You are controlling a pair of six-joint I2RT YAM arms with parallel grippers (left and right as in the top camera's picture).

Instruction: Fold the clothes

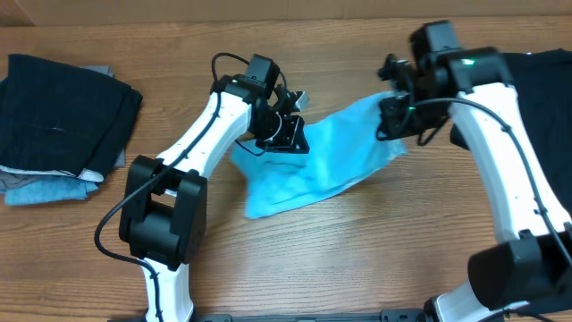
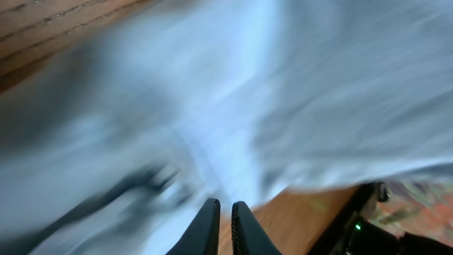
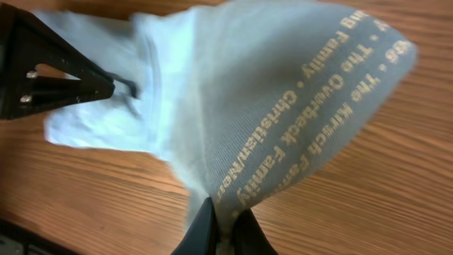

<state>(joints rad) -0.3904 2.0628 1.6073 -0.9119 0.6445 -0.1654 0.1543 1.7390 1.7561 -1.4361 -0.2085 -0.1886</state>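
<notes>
With the shirt (image 1: 313, 170) slung right of the folded stack (image 1: 63, 116), hem dragging on the counter (image 1: 357, 259), only the right claw (image 3: 223, 212) pinching thin fabric, I fear a hard pull slips that grip.

Your left arm (image 1: 207, 121) has glossy white links between chunky black joint housings. A thin black cable (image 1: 98, 234) loops out beside its base joint. Your right arm (image 1: 505, 143) is built the same way, white shells and black joints, with a small green light (image 1: 466, 62) glowing on its upper housing. Your left claw (image 2: 225, 205) and right claw (image 3: 225, 210) each end in slim matte-black fingers (image 2: 204, 230) that taper towards the tips. Two silvery screws (image 3: 28, 74) sit in the left claw's black side plate.
</notes>
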